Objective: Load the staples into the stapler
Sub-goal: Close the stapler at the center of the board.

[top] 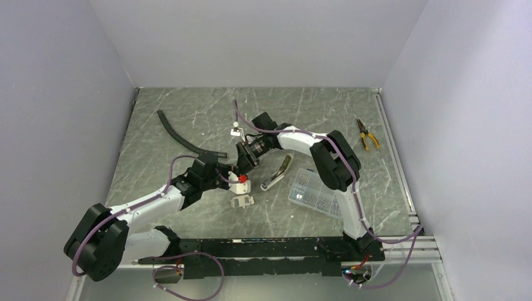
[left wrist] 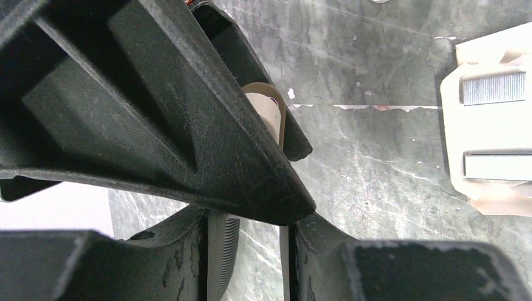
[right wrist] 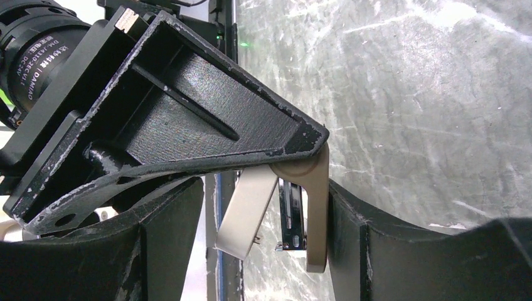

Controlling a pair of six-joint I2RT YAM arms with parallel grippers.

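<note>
The stapler (right wrist: 317, 213) hangs between both grippers, its tan arm swung apart from a second tan leaf (right wrist: 248, 213) with the chrome channel showing between them. My right gripper (right wrist: 266, 207) is open around it: one finger touches the tan arm, the other stands apart. The left gripper (top: 229, 176) reaches in from the left, and its fingertip covers the stapler's hinge end. In the left wrist view the stapler (left wrist: 268, 113) peeks from behind the right gripper's finger. Staples (left wrist: 494, 88) lie in strips in an open white box (top: 243, 201) on the table.
An olive and silver tool (top: 279, 172) lies right of the grippers. A clear compartment box (top: 312, 191) sits beside the right arm. Yellow-handled pliers (top: 367, 135) lie at the far right and a curved black strip (top: 182, 138) at the back left.
</note>
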